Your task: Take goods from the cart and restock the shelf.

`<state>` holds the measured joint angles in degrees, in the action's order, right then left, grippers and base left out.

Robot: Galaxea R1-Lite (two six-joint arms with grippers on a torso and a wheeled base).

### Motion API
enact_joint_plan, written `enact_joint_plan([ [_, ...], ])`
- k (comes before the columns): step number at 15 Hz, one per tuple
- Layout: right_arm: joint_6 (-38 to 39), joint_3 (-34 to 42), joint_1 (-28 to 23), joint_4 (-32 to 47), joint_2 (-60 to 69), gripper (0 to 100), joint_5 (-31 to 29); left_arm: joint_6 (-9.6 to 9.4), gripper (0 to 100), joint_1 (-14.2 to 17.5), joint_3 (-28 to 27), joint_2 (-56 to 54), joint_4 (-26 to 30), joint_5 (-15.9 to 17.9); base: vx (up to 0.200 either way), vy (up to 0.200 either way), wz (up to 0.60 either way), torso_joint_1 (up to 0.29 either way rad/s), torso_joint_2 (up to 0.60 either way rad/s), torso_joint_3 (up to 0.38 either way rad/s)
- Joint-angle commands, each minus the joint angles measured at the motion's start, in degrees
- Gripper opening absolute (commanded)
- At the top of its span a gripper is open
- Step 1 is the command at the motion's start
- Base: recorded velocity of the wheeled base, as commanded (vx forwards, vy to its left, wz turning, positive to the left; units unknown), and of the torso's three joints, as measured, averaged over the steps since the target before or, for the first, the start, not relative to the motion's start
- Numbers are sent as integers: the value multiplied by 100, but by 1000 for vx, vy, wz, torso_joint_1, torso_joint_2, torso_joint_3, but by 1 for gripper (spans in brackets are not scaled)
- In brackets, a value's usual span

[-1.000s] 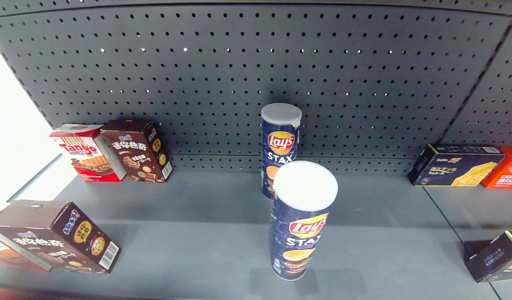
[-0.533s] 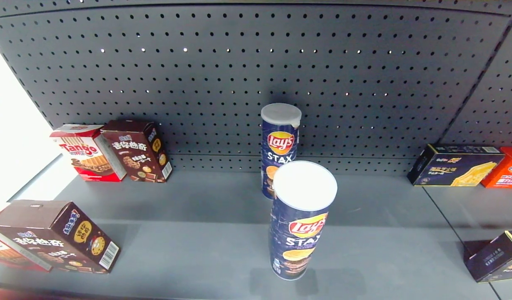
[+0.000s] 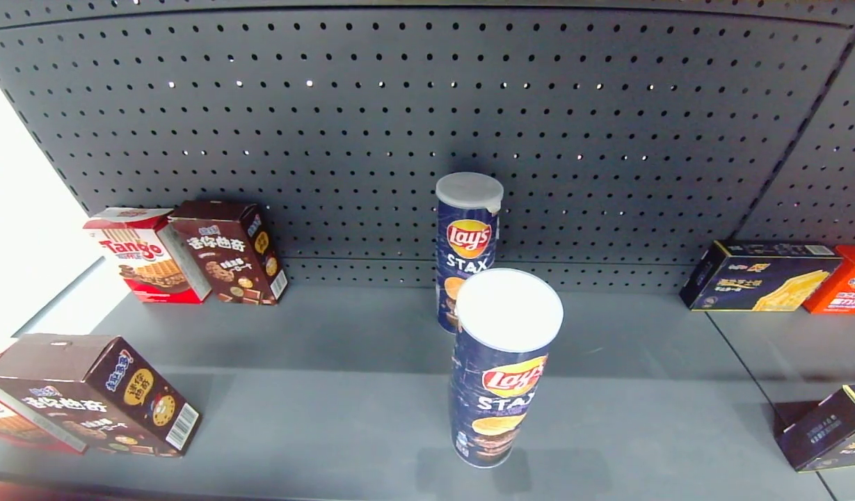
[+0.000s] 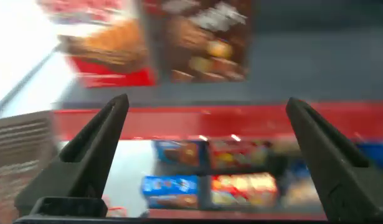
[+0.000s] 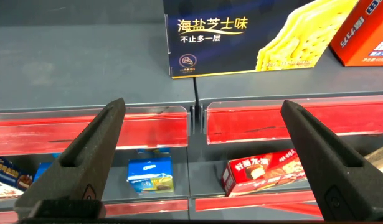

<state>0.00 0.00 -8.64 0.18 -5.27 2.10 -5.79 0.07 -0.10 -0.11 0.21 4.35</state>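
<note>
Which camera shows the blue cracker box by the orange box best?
The right wrist view: the blue cracker box faces it close up. The head view has it whole but small. The left wrist view faces other boxes.

The grey shelf (image 3: 330, 417) carries two chip cans (image 3: 500, 390) and snack boxes (image 3: 225, 250).
</note>
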Motion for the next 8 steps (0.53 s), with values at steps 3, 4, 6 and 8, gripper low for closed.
enact_joint_plan([
  [3,0,0,3,-1,-9,100,1,403,100,1,-8,11,6,-330,0,0,0,0,0,0],
  [4,0,0,3,-1,-9,100,1,430,100,1,-8,11,6,-470,0,0,0,0,0,0],
  [6,-9,0,3,-1,-9,100,10,438,100,1,1,11,-3,-523,0,0,0,0,0,0],
  [8,-26,0,-15,8,-9,100,-8,386,100,1,1,11,-3,-629,0,0,0,0,0,0],
])
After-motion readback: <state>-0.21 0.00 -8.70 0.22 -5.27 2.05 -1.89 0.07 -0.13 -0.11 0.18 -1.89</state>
